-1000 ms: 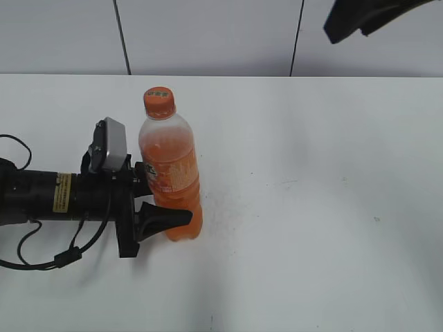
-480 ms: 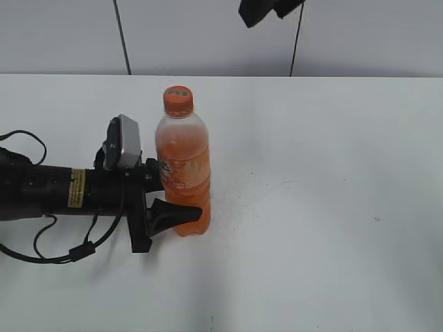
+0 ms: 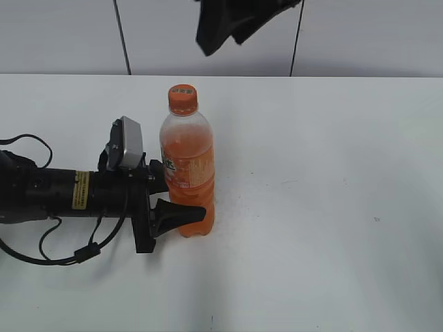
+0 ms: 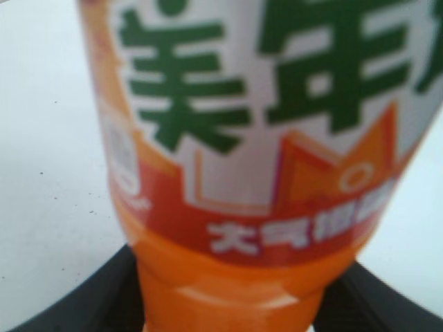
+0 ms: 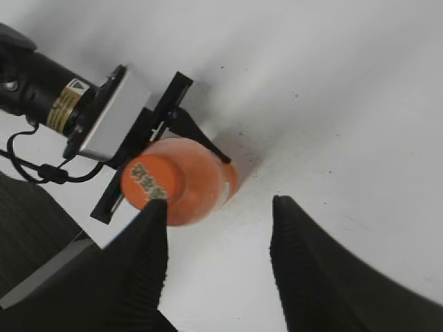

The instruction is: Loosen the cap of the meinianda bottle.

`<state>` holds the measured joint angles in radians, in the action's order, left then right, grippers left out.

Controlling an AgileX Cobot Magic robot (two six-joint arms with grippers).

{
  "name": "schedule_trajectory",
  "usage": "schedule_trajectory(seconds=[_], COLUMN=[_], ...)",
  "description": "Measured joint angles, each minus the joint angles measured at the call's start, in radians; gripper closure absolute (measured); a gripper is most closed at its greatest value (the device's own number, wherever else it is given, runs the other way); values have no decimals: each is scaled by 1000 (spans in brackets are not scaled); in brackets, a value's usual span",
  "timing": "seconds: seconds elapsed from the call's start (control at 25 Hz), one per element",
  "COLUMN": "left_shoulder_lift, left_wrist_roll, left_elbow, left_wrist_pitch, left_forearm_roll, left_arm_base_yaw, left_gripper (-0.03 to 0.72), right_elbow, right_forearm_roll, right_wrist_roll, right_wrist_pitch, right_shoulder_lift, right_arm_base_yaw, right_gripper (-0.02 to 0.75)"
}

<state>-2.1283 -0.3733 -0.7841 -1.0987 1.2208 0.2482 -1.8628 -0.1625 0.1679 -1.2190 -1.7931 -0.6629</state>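
Observation:
The meinianda bottle (image 3: 188,173) stands upright on the white table, full of orange drink, its orange cap (image 3: 183,98) on top. My left gripper (image 3: 181,200) comes in from the left and is shut on the bottle's lower body; the left wrist view shows the label (image 4: 263,124) close up between the black fingers. My right gripper (image 3: 220,31) hangs open above the bottle at the top of the exterior view. In the right wrist view its open fingers (image 5: 218,207) are below and to the right of the cap (image 5: 147,181), not around it.
The white table (image 3: 332,207) stretches to the right of the bottle. The left arm and its cables (image 3: 55,200) lie across the table's left side. A grey panelled wall (image 3: 360,34) runs behind.
The left gripper has shifted the bottle a little to the right. The right gripper has moved leftward from the upper right until it hangs above the bottle.

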Motion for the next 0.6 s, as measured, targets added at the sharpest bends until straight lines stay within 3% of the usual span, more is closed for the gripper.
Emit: schedule_trajectory(seconds=[0.24,0.6], left_shoulder_lift=[0,0], left_wrist_roll=[-9,-22], left_elbow=[0,0], left_wrist_pitch=[0,2], left_forearm_roll=[-1,-4], left_arm_base_yaw=[1,2], left_gripper=[286,286], right_elbow=[0,0], right_forearm_roll=[51,29], right_wrist_roll=[8,9], right_wrist_pitch=[0,0], right_shoulder_lift=[-41,-80], right_arm_base_yaw=[-93,-104], right_gripper=[373,373])
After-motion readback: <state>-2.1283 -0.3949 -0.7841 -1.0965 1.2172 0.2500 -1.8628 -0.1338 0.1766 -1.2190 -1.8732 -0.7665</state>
